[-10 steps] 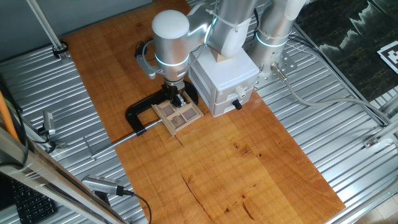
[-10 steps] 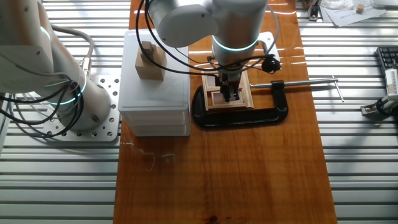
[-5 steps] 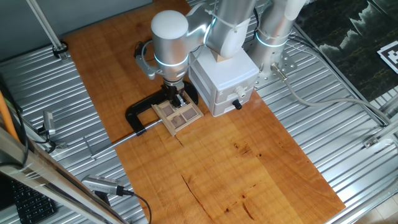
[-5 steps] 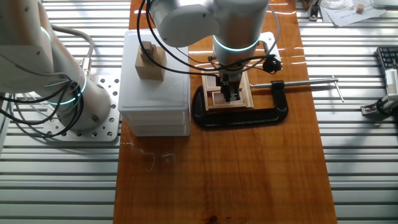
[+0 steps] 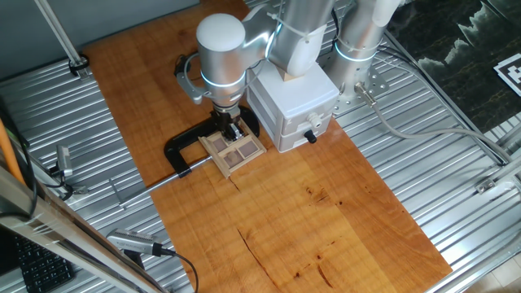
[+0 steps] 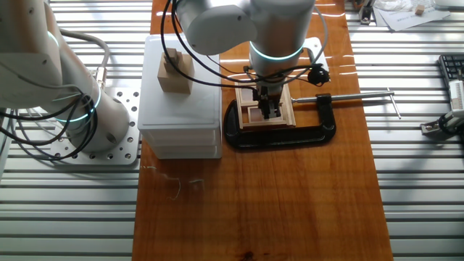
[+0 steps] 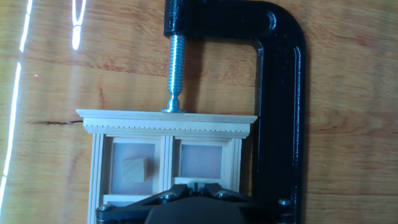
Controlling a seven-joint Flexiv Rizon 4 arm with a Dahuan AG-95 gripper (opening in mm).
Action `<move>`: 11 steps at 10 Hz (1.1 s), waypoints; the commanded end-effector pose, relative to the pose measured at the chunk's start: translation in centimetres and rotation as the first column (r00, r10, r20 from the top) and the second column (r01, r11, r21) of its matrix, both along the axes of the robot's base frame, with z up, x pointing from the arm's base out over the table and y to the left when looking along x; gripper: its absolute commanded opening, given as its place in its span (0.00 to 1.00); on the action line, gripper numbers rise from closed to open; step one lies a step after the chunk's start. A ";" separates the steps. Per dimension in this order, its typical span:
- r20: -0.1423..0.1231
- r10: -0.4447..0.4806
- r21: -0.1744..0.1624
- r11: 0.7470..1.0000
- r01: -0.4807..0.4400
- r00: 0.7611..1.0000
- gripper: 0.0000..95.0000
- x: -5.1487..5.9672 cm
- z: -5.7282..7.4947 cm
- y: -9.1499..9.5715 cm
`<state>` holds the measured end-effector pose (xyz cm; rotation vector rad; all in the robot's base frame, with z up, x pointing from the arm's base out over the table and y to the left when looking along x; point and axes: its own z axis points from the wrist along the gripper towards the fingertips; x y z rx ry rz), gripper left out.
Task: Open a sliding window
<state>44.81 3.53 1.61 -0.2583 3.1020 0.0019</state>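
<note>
The small light-wood sliding window (image 7: 168, 155) with brown panes lies flat on the glossy wooden table (image 5: 326, 212), held by a black C-clamp (image 7: 280, 112). The pincer (image 6: 270, 110) sits on its frame; I cannot tell its spread. A white drawer box (image 5: 297, 106) stands just beside.

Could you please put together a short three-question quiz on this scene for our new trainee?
1. True or false: the black C-clamp has its screw pressed against the frame of the sliding window.
2. What rests on top of the white box? A) a small wooden block B) a keyboard C) a cable reel
3. Fill in: in both fixed views the pincer is positioned directly over the ______.

Key: 1 true. 2 A, the wooden block. 3 sliding window.
</note>
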 end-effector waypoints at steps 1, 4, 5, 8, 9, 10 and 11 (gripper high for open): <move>0.000 0.001 0.001 1.000 -0.001 1.000 0.00 0.1 -0.1 0.0; 0.000 0.004 0.000 1.000 -0.004 1.000 0.00 0.3 -0.2 0.1; -0.001 0.004 0.000 1.000 -0.004 1.000 0.00 0.4 -0.3 0.1; -0.005 0.012 -0.003 1.000 -0.012 1.000 0.00 0.5 -0.3 0.1; -0.010 0.019 -0.006 1.000 -0.019 1.000 0.00 0.6 -0.3 0.1; -0.010 0.024 -0.007 1.000 -0.024 1.000 0.00 0.6 -0.3 0.1; -0.012 0.026 -0.006 1.000 -0.026 1.000 0.00 0.6 -0.3 0.1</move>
